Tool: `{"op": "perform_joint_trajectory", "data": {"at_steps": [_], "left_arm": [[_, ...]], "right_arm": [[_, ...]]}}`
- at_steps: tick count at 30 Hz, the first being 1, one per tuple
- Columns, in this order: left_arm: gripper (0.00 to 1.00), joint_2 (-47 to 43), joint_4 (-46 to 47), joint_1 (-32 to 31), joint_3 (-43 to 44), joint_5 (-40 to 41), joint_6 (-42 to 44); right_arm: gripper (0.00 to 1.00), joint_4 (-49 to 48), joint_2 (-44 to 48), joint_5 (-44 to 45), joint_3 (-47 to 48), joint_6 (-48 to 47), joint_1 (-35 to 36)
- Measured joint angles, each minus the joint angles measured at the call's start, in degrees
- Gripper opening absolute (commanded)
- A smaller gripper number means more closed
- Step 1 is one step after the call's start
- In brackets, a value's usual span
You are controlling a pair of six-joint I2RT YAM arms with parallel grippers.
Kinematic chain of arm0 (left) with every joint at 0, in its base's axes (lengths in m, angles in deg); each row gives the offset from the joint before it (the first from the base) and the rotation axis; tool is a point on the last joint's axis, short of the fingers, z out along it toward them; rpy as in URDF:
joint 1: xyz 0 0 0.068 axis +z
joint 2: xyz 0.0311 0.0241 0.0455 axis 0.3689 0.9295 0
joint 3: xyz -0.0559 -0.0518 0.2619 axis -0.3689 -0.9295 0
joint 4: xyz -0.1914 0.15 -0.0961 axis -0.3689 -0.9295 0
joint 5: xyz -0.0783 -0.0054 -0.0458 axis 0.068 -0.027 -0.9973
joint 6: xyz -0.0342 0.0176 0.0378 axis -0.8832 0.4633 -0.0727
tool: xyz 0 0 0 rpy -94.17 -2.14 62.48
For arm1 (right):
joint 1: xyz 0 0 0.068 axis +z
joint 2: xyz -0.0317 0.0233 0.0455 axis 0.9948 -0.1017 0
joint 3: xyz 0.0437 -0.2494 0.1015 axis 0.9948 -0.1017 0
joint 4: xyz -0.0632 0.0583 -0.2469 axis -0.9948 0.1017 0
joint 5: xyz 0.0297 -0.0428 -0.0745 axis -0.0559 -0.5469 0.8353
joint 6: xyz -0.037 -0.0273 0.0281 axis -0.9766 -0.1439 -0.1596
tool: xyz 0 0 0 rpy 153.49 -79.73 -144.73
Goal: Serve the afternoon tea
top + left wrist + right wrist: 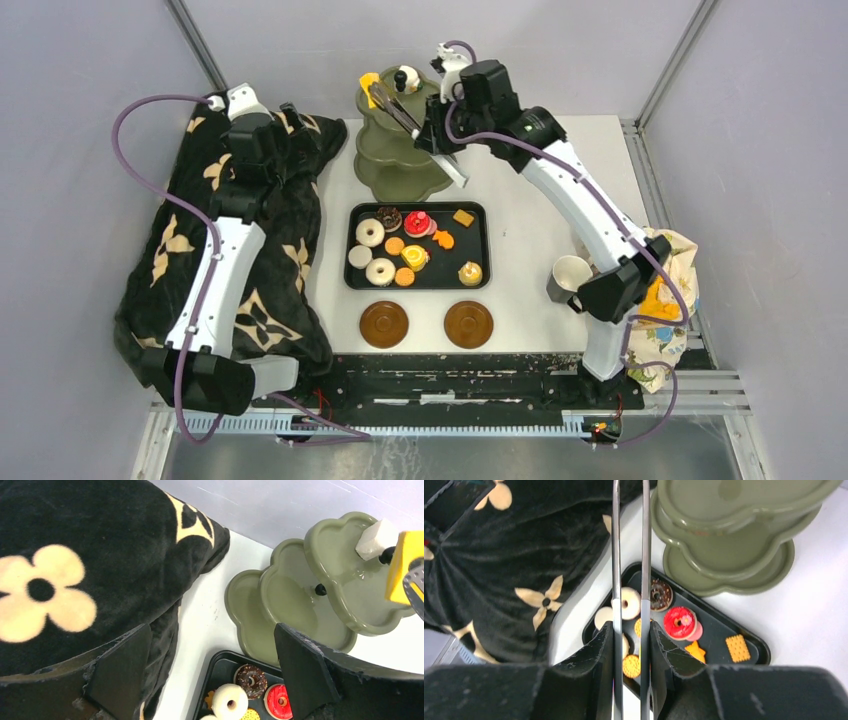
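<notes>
The olive-green three-tier stand (400, 150) stands at the back of the table. A white cake (405, 78) sits on its top tier. My right gripper (436, 128) is shut on the metal tongs (392, 108), whose tips hold a yellow cake (370, 83) over the top tier. In the left wrist view the yellow cake (405, 565) hangs beside the white cake (376, 539). My left gripper (210, 665) is open and empty above the black cloth's edge. Pastries lie in the black tray (476, 212). Two brown saucers (384, 324) (468, 324) sit in front. One mug (570, 277) shows.
A black cloth with cream flowers (240, 230) covers the left side under my left arm. A patterned cloth (665, 290) lies at the right edge by the right arm's elbow. In the right wrist view the tongs (615, 555) run up past the tray (754, 647).
</notes>
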Motion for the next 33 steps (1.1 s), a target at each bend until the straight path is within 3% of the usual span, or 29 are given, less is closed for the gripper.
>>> {"op": "perform_joint_trajectory", "data": {"at_steps": [11, 33], "left_arm": [[0.99, -2.12, -2.1, 1.53, 0.02, -0.37, 0.0], [0.99, -2.16, -2.51, 1.53, -0.96, -0.83, -0.02]], "right_arm": [[0.06, 1.18, -12.37, 13.38, 15.47, -0.15, 3.98], [0.07, -0.85, -18.99, 15.78, 15.69, -0.57, 3.82]]}}
